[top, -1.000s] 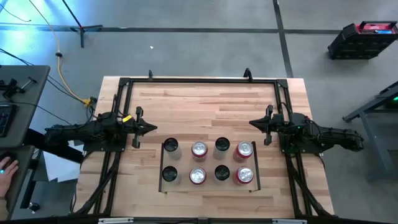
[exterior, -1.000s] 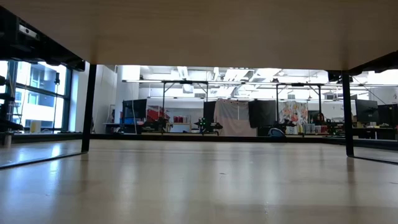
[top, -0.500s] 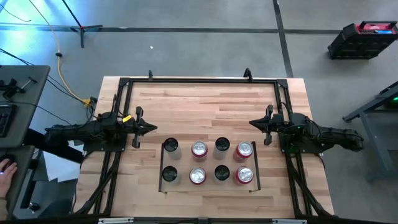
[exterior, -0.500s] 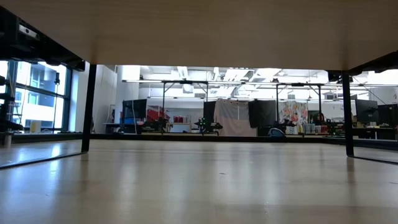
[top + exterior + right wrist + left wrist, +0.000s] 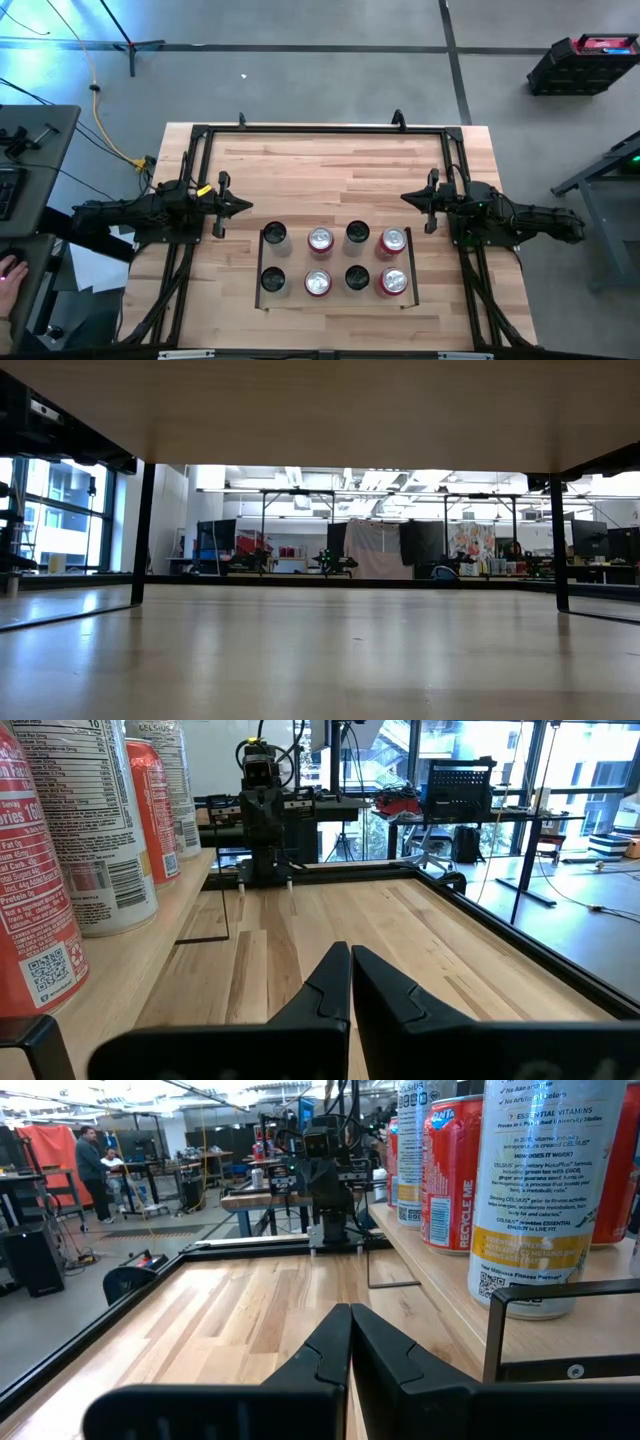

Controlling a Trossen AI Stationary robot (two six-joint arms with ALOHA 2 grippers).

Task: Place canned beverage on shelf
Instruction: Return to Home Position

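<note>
Eight cans (image 5: pixel 357 278): upright on the shelf (image 5: pixel 337 262) in two rows of four; dark-topped and red columns alternate, starting dark on the left arm's side.
Shelf position: near edge of the plank tabletop (image 5: pixel 330 170), between the two arms.
Left gripper (image 5: pixel 243 206): jaws pressed together tip to tip, holding nothing and touching nothing; well above bare wood, near the shelf's far left corner but apart from it.
Right gripper (image 5: pixel 405 197): jaws closed tip to tip, empty; near the shelf's far right corner, apart from the cans.
Facing: the grippers point at each other across the table, well apart.
High view only: the full can layout, the black tube frame (image 5: pixel 320 128) round the tabletop, a person's hand (image 5: pixel 10 268) on a desk at the left edge, and a yellow cable (image 5: pixel 100 110) on the floor.
Left wrist view only: label print; a white-and-yellow can (image 5: pixel 535 1190) stands nearest, a red can (image 5: pixel 452 1170) behind it, and the shelf's dark rail (image 5: pixel 560 1292) in front. The right arm (image 5: pixel 325 1170) shows far across the table. People (image 5: pixel 90 1155) stand in the room beyond.
Right wrist view only: the same row from the other end, a red one nearest; the left arm (image 5: pixel 262 800) opposite, windows behind it.
Low view: pale surface, black posts, room beyond.
In the way: between the grippers lies bare wood only, with the far row of cans just beside that line.
</note>
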